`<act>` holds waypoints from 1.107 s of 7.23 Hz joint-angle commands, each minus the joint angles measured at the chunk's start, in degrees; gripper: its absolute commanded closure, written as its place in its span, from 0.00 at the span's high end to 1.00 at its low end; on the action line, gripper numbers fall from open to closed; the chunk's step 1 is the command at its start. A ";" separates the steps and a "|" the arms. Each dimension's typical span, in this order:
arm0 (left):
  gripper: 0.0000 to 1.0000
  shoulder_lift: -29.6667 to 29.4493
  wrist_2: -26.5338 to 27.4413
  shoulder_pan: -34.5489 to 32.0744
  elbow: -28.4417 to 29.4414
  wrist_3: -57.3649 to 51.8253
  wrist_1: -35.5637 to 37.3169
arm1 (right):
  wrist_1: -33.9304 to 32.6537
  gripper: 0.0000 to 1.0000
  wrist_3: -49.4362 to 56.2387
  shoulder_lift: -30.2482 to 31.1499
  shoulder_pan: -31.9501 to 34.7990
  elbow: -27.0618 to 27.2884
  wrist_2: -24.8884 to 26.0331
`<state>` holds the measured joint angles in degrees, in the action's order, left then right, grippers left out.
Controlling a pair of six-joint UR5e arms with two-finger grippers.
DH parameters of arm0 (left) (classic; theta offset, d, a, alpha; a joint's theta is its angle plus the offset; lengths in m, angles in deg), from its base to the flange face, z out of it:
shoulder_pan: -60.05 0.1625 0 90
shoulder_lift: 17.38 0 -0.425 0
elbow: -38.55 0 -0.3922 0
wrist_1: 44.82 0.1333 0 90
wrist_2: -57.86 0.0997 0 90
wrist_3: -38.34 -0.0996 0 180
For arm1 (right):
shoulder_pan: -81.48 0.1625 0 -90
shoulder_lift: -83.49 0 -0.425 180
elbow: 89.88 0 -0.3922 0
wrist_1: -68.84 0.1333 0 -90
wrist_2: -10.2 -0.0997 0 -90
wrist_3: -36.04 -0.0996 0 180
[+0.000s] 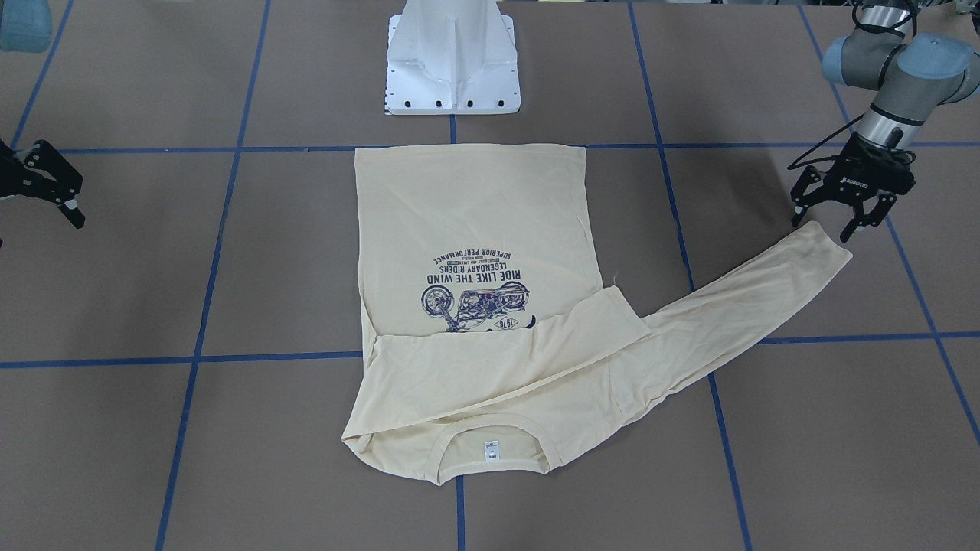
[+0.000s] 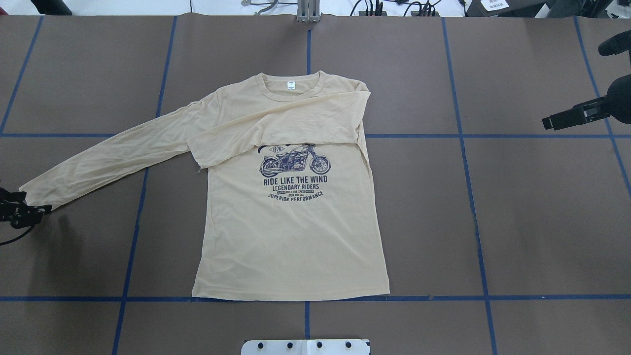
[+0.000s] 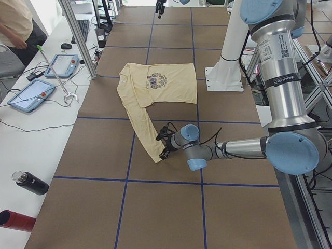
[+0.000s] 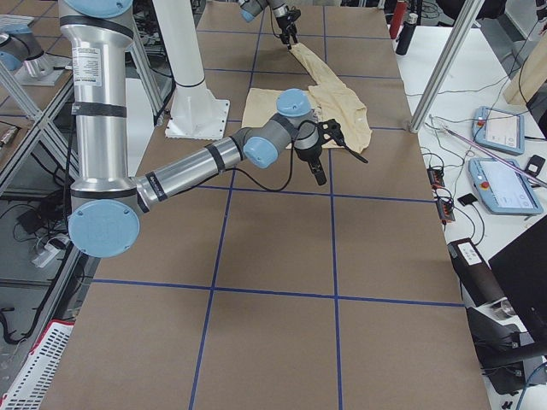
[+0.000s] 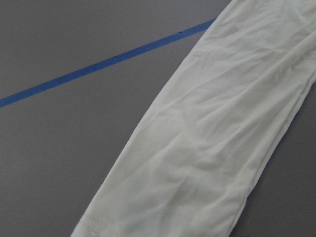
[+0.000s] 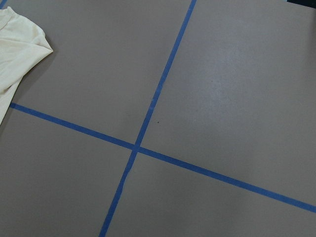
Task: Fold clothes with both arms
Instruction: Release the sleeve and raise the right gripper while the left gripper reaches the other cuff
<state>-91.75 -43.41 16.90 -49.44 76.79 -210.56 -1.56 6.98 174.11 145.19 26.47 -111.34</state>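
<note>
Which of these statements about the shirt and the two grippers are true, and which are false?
1. The shirt lies print side up. True.
2. Both sleeves are folded across the chest. False: only the folded sleeve is; the other sleeve stretches out flat to the side.
3. The left gripper is open at the other sleeve's cuff. True.
4. The right gripper holds the shirt's hem. False: it is open, apart from the shirt, over the bare table.
5. The collar points away from the base. True.
</note>
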 commanded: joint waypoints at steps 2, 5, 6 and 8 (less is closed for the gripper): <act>0.59 0.18 0.02 0.08 0.54 -0.22 -0.03 | 0.00 1.00 -0.03 -0.36 0.01 -0.06 0.07; 0.59 0.80 -0.07 0.25 0.45 -0.22 -0.11 | 0.00 1.00 -0.03 -0.36 0.01 -0.59 0.07; 0.57 0.89 -0.07 0.34 0.45 -0.22 -0.11 | 0.00 1.00 -0.03 -0.45 0.01 -0.59 0.07; 0.42 0.80 -0.07 0.61 0.45 -0.22 -0.11 | 0.00 1.00 -0.12 -0.45 0.01 -0.68 0.07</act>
<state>-90.90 -43.48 17.33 -48.99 76.57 -210.67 -1.56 6.89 173.68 145.20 25.87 -111.27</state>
